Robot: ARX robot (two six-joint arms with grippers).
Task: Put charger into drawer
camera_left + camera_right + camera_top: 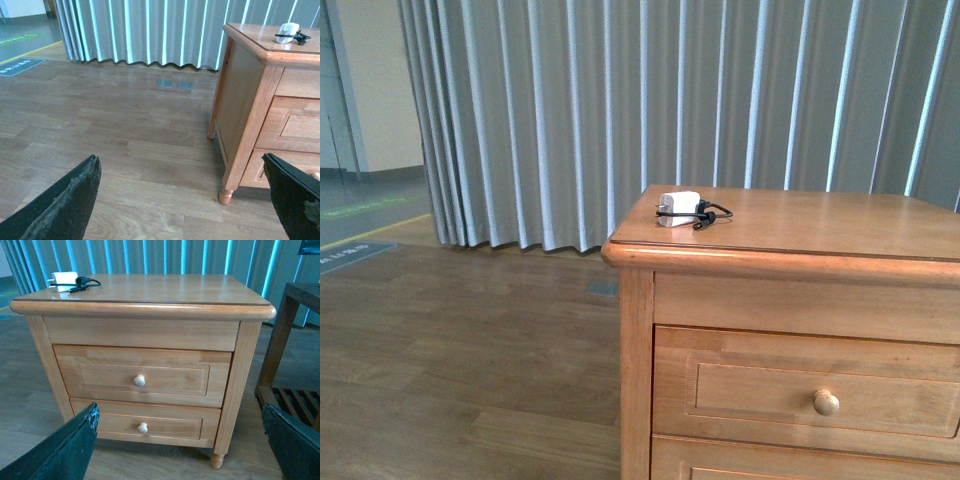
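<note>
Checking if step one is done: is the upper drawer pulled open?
No, the upper drawer sits shut, flush with the front of the cabinet, and the charger lies on the cabinet's top.

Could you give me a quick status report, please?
Left gripper open, empty. Right gripper open, empty. Charger on nightstand top, untouched. Top drawer shut; nothing blocking it.

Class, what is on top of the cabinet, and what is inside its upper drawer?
On the cabinet lies one white charger, nothing else. The drawer is shut, so its inside is hidden.
</note>
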